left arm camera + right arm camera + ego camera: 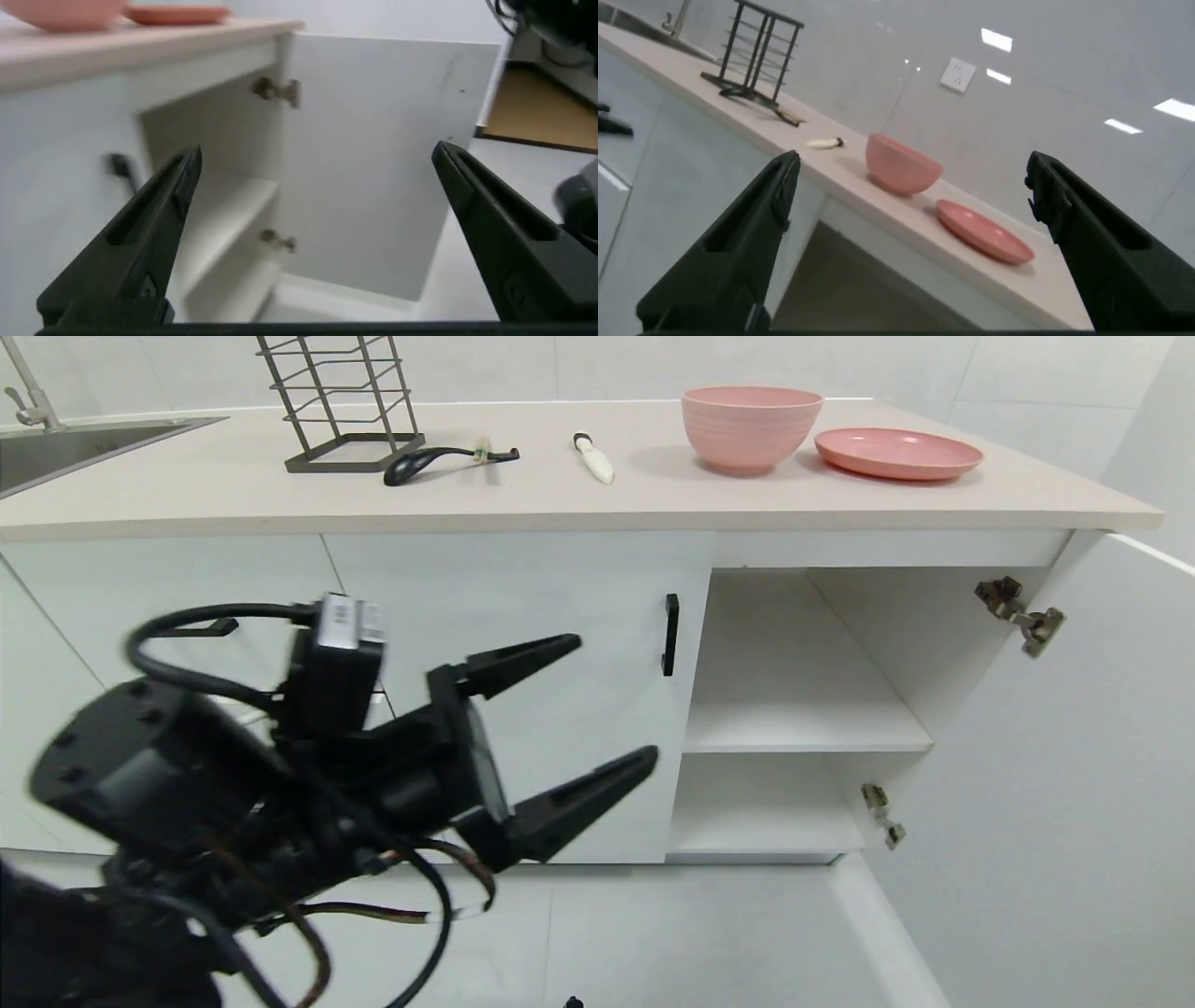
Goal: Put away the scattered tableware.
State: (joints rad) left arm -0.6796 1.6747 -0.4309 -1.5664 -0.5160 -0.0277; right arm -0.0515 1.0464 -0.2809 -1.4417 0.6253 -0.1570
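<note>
Hovering with fingers spread wide, left gripper (616,698) fronts the open cabinet (794,733) beyond its fingertips; right gripper (913,161), likewise spread, shows pink bowl (903,163) and plate (985,231) between its fingers.

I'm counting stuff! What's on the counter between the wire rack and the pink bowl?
Head view: a black spoon and a white utensil lie on that stretch.

Pale beige countertop (187,495), left to right: inset steel sink (84,443); dark wire rack (345,406); black curved utensil (439,462) just beside it; white black-tipped utensil (595,457); pink ribbed bowl (751,427); pink flat plate (898,453) beside the bowl.
</note>
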